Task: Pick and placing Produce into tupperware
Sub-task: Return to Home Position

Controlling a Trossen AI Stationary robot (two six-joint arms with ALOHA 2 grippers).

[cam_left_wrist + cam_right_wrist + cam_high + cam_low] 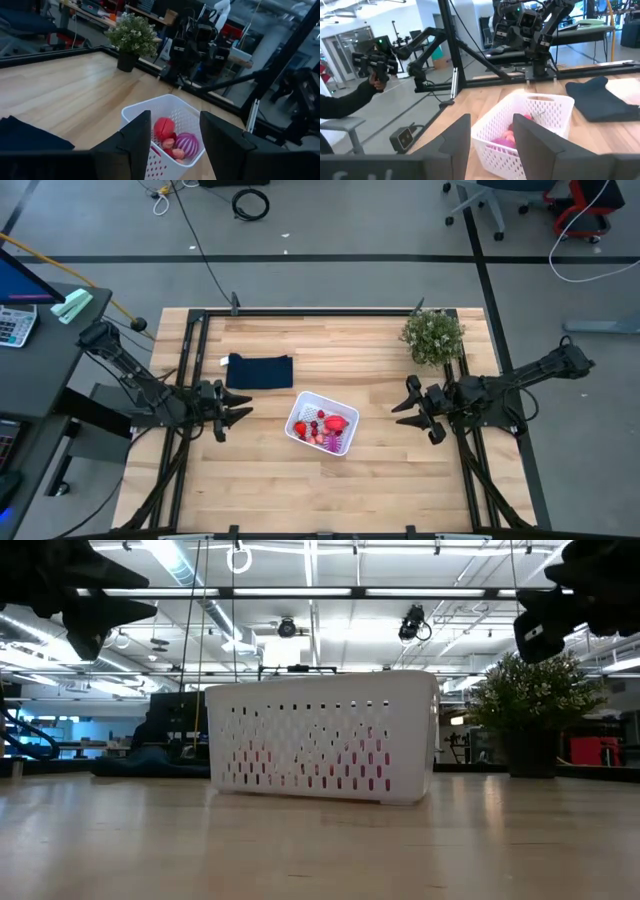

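The white tupperware [322, 423] stands in the middle of the table, on its bottom. It holds the produce: a larger red piece [164, 128], a purple ribbed ball [186, 145] and small pink and red bits [312, 430]. My left gripper [240, 415] hovers level at the table's left side, open, pointing at the tupperware with nothing between its fingers. My right gripper [405, 408] hovers level at the right side, open and also pointing at it. Both hang well above the table top in the low view, the left gripper [100, 615] and the right gripper [555, 615].
A dark navy folded cloth [260, 371] lies on the table behind the tupperware, toward the left. A green potted plant [433, 335] stands at the far right corner. Black frame rails [190, 350] run along the table's sides. A person's sleeve and hand [355, 97] show beyond the table.
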